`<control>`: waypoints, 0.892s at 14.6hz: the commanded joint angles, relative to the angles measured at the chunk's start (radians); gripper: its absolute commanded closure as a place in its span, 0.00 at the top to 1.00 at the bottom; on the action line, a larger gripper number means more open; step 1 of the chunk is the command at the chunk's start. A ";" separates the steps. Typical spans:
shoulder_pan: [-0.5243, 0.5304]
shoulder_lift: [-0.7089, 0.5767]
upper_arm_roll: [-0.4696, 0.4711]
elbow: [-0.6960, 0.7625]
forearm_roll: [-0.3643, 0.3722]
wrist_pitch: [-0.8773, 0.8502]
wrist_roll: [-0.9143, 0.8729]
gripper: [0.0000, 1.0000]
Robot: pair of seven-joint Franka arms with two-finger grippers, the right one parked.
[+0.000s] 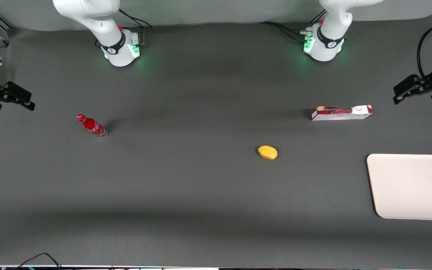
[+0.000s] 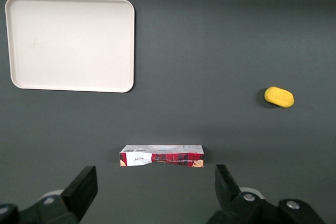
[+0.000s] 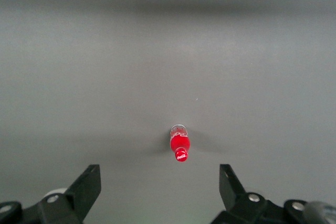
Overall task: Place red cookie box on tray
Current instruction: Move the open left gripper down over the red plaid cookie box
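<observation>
Nearest the front camera, tray (image 1: pixel 413 186) on tabletop (image 1: pixel 186 187); farther off, separate, cookie box (image 1: pixel 341 113); open, empty tool (image 2: pixel 156 192) hovers above box

Front view high, looking down; left wrist view shares tray (image 1: pixel 413 187), gripper (image 2: pixel 156 190) foreground

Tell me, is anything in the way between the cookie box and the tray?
No. Only bare table lies between the red cookie box and the tray. The yellow object sits off to the side, and the open gripper hangs above the box.
</observation>
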 commanded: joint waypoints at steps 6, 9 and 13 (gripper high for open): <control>0.001 0.023 0.019 -0.089 -0.065 -0.001 0.041 1.00; -0.002 0.024 0.022 -0.239 -0.061 -0.001 0.224 1.00; -0.003 0.023 0.018 -0.425 -0.035 0.057 0.594 1.00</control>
